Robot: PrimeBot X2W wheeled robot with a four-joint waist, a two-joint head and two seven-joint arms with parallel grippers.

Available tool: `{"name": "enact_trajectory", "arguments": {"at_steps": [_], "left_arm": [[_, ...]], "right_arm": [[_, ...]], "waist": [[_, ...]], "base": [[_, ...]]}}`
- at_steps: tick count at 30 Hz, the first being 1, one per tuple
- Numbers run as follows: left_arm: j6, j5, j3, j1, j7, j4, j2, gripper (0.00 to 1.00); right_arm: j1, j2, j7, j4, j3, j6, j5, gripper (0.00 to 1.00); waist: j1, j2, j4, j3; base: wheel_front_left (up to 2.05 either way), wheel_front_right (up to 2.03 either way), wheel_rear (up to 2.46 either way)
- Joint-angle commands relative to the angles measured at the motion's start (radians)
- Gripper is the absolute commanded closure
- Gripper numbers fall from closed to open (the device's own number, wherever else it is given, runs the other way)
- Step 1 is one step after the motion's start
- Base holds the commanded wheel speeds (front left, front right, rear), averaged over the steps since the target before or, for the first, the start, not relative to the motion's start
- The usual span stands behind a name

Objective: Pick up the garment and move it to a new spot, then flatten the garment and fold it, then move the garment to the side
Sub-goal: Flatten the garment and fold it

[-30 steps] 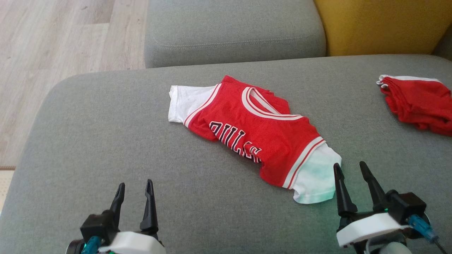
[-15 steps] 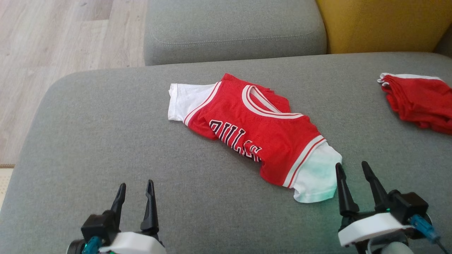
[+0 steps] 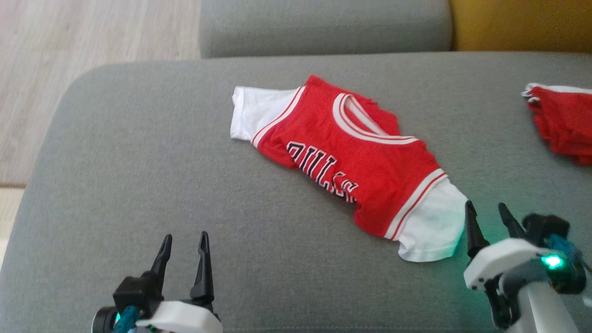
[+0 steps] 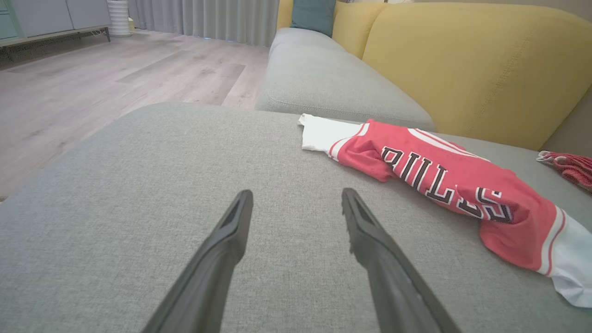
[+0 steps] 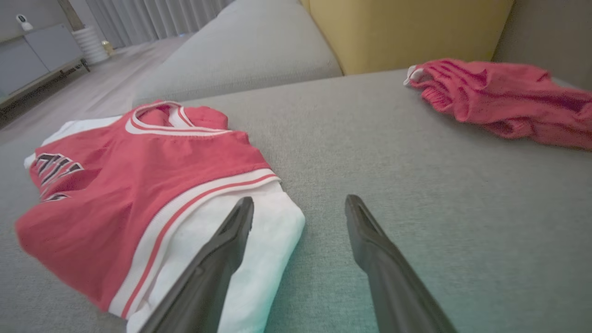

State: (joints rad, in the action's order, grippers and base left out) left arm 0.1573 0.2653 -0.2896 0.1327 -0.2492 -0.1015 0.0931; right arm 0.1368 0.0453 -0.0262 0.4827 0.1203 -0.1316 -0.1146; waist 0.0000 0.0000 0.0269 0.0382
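The garment [image 3: 351, 162] is a red jersey with white sleeves and black lettering, lying crumpled and slanted on the grey sofa seat [image 3: 138, 185]. It also shows in the left wrist view [image 4: 444, 180] and the right wrist view [image 5: 138, 185]. My right gripper [image 3: 485, 210] is open at the jersey's near white sleeve [image 5: 259, 249], its left finger over the sleeve's edge. My left gripper [image 3: 184, 240] is open above bare cushion, well to the left of the jersey.
A second red garment [image 3: 562, 120] lies bunched at the seat's far right, also in the right wrist view [image 5: 504, 99]. A yellow back cushion [image 4: 462, 60] and another grey seat [image 3: 323, 23] lie beyond. Wooden floor [image 3: 69, 55] lies off the left edge.
The head camera has tilted and shifted, so the whole picture moved. My right gripper has edged forward to the white sleeve and its wrist has turned. The jersey itself lies as before.
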Motion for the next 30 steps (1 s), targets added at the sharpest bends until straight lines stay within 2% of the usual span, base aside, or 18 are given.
{"name": "enact_trajectory", "arguments": {"at_steps": [1, 9, 10, 12, 13, 23, 26, 29, 30], "left_arm": [[-0.001, -0.008, 0.025, -0.06, -0.012, 0.032, -0.003, 0.0], [-0.006, -0.007, 0.02, -0.096, -0.012, 0.021, -0.01, 0.0], [-0.005, -0.007, 0.021, -0.099, -0.012, 0.021, -0.011, 0.0], [-0.005, -0.008, 0.022, -0.101, -0.012, 0.021, -0.012, 0.0], [-0.006, -0.008, 0.023, -0.101, -0.012, 0.02, -0.013, 0.0], [-0.008, -0.012, 0.03, -0.098, -0.013, 0.02, -0.02, 0.0], [-0.01, -0.014, 0.028, -0.097, -0.013, 0.017, -0.022, 0.0], [-0.014, -0.016, 0.026, -0.098, -0.013, 0.015, -0.024, 0.0], [-0.014, -0.016, 0.026, -0.098, -0.013, 0.015, -0.024, 0.0]], "right_arm": [[0.052, 0.005, 0.008, -0.011, -0.021, 0.001, -0.002, 0.0], [0.182, 0.013, 0.119, 0.209, -0.024, 0.001, -0.048, 0.0], [0.192, 0.016, 0.123, 0.222, -0.028, 0.001, -0.058, 0.03], [0.211, 0.026, 0.115, 0.235, -0.035, 0.001, -0.071, 0.6], [0.219, 0.031, 0.106, 0.237, -0.038, 0.001, -0.078, 1.0], [0.314, 0.097, 0.008, 0.162, -0.032, 0.001, -0.106, 1.0], [0.334, 0.085, -0.004, 0.107, -0.079, 0.001, -0.113, 1.0], [0.337, 0.054, -0.001, 0.03, -0.181, 0.001, -0.152, 1.0], [0.337, 0.054, -0.001, 0.03, -0.181, 0.001, -0.152, 1.0]], "waist": [[0.0, 0.0, 0.022, 0.026], [0.0, 0.0, 0.078, 0.089], [0.0, 0.0, 0.082, 0.093], [0.0, 0.0, 0.087, 0.096], [0.0, 0.0, 0.089, 0.097], [0.0, 0.0, 0.079, 0.086], [0.0, 0.0, 0.077, 0.082], [0.0, 0.0, 0.08, 0.08], [0.0, 0.0, 0.08, 0.08]], "base": [[0.0, 0.0, 0.0], [0.0, 0.0, 0.0], [0.0, 0.0, 0.0], [0.0, 0.0, 0.0], [0.0, 0.0, 0.0], [0.0, 0.0, 0.0], [0.0, 0.0, 0.0], [0.0, 0.0, 0.0], [0.0, 0.0, 0.0]]}}
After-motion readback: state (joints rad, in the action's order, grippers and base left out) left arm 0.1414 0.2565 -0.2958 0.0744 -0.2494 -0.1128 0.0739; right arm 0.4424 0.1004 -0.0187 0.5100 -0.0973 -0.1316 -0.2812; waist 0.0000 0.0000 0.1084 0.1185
